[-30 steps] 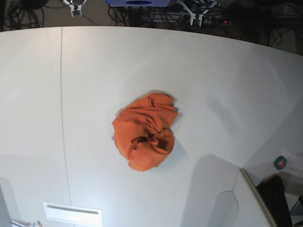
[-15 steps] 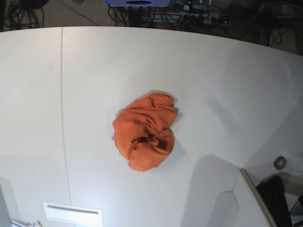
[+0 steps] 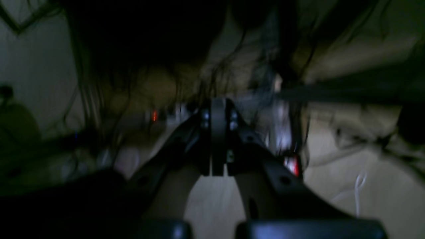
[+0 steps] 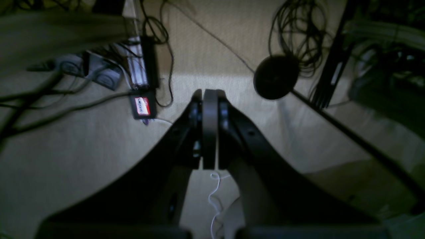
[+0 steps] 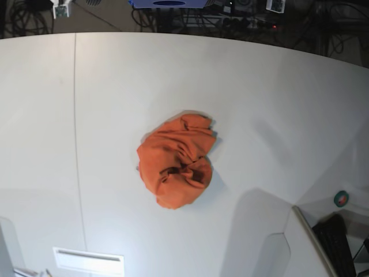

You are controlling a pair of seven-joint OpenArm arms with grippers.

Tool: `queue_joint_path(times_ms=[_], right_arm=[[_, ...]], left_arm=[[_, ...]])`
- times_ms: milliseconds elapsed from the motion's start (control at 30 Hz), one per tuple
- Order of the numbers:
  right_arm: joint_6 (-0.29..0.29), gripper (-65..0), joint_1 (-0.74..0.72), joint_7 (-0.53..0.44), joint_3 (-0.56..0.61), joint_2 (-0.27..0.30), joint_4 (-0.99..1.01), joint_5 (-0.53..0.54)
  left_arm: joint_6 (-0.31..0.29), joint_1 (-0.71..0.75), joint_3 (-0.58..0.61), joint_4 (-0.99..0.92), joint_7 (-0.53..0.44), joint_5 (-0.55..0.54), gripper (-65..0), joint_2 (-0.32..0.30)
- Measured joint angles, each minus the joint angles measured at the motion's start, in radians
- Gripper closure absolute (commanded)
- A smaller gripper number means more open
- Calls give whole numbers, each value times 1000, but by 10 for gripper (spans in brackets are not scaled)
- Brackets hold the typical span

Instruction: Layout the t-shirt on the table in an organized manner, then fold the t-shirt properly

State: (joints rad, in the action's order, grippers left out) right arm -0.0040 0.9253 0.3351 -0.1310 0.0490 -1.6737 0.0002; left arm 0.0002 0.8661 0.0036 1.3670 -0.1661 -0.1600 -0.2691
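Note:
The orange t-shirt [image 5: 176, 161] lies crumpled in a heap near the middle of the white table [image 5: 259, 92]. Neither gripper touches it. In the left wrist view my left gripper [image 3: 217, 108] is shut with nothing in it, over a dim, blurred floor beyond the table. My right gripper [image 4: 210, 96] is shut and empty too, above carpet and cables. In the base view only small white bits of the arms show past the table's far edge, one at the top left [image 5: 60, 8] and one at the top right [image 5: 275, 4].
A thin dark seam [image 5: 75, 115] runs down the table's left side. A white panel [image 5: 88, 261] sits at the near edge. At the lower right are a dark keyboard-like object [image 5: 337, 245] and a small green and red thing [image 5: 341, 198]. Cables and a black round object [image 4: 275, 77] lie on the floor.
The white arm parts at the top edge have shifted outward, the left-side one further left and the right-side one further right. The t-shirt has not moved.

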Motion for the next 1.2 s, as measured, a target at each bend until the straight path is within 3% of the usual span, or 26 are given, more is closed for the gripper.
queue_joint_path(times_ms=[233, 433, 733, 1200], right_arm=[[3, 0, -64, 173, 2, -6, -236, 6], [3, 0, -117, 269, 2, -6, -237, 3], [3, 0, -150, 275, 2, -5, -237, 2], [3, 0, -182, 280, 2, -2, -238, 2]], left_arm=[[0, 26, -9, 89, 2, -187, 0, -62], [6, 30, -10, 151, 5, -193, 0, -63], [4, 18, -10, 278, 6, -193, 0, -58], [3, -15, -8, 279, 5, -193, 0, -58]])
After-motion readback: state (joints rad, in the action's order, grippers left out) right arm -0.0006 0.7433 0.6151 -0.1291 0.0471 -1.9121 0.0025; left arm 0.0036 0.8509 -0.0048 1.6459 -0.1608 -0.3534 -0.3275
